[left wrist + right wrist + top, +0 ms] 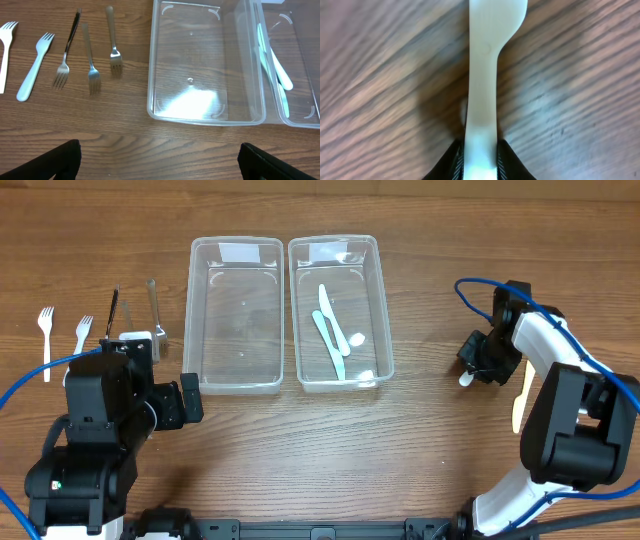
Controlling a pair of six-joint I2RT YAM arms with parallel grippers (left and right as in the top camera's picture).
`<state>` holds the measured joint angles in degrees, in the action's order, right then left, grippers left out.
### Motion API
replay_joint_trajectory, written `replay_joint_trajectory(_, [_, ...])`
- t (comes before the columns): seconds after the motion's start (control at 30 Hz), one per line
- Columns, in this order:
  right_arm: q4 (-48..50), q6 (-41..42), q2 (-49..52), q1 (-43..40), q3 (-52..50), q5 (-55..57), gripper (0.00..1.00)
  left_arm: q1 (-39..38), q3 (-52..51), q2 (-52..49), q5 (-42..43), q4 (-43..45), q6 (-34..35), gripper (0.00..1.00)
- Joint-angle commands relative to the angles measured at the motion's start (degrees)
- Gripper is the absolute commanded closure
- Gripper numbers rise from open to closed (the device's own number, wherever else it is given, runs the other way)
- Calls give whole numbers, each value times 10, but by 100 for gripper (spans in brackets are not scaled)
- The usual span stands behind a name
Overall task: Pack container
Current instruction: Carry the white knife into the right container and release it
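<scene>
Two clear plastic containers stand side by side at the back. The left container [195,330] [155,107] holds nothing. Lying in the right container [383,330] [280,107] are white plastic utensils [333,335] [277,70]. My right gripper [483,363] [481,150], right of the containers, is shut on the handle of a white plastic utensil [487,75] [466,379] low over the wood. My left gripper [160,167] stands wide open in front of the left container, nothing between its fingers.
Left of the containers lie two white plastic forks [46,330] [83,332] and three metal forks [67,50] [90,55] [114,40]. A cream plastic utensil [519,402] lies on the table beside the right arm.
</scene>
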<state>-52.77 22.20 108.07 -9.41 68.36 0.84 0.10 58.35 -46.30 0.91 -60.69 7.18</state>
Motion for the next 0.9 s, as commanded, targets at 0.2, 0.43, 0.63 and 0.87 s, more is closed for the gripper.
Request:
replay_joint_trajectory(0.2, [-113,-82,-194,208,215,-5,97,3,13,2,7,0,8,0])
replay_joint_trajectory(0.43, [-64,-92,-112,381,217,-3,96,3,13,2,7,0,8,0])
replay_joint_trajectory(0.63, [-15,-125,29,427,217,-5,94,3,13,2,7,0,8,0])
replay_joint_trajectory(0.87, [-15,-132,14,421,220,-5,58,3,13,2,15,0,8,0])
